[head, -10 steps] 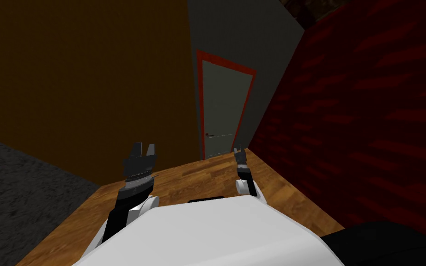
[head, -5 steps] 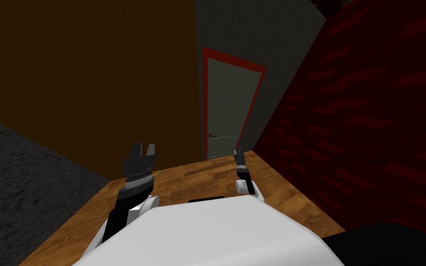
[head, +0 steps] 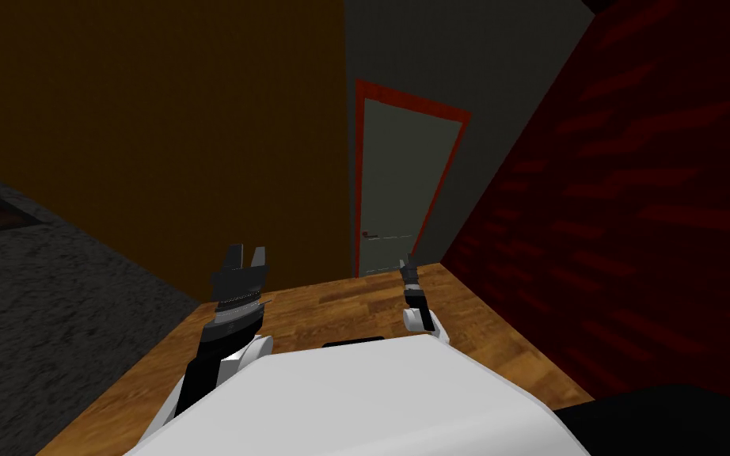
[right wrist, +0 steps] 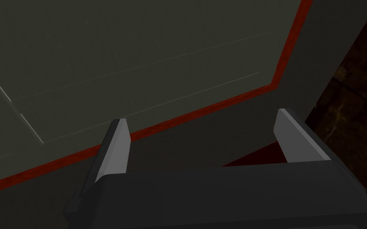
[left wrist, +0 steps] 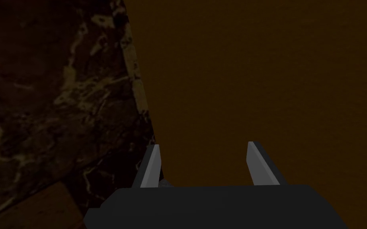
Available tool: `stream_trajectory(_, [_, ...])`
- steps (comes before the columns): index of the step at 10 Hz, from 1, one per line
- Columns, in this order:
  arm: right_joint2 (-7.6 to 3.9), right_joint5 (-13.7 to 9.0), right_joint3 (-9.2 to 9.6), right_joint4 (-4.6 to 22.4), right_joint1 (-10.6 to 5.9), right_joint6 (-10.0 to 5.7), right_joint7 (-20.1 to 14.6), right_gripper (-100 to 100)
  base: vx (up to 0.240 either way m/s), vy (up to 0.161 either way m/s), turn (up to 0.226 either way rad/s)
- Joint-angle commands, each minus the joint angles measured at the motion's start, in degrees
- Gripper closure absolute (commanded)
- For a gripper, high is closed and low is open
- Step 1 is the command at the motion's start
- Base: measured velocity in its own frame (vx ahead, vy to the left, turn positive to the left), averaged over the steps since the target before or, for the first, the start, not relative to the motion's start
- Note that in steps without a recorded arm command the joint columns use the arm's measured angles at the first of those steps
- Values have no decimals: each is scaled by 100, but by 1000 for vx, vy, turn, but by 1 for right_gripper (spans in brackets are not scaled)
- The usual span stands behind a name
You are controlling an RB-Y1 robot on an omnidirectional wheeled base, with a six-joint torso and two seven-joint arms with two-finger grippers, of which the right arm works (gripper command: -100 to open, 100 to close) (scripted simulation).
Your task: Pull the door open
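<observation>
Beyond right arm's spread jaws, grey door [head: 399, 190] shut in red frame [head: 411, 102]

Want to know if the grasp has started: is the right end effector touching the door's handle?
Apart. In the head view the right end effector hangs clear of the handle; the right wrist view shows open fingers holding nothing.

The wooden plank floor [head: 340, 301] meets what looks like a dark grey wall [head: 39, 317] along its left edge.
</observation>
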Motion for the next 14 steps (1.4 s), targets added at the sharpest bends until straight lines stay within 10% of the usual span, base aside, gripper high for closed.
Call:
stream_trajectory(1, [-38,-38,-27,283,-92,-65,6,-100,62,1,79])
stream_trajectory(14, [-219,-295,-201,2245,-808,-417,122,-100,73,-2,107])
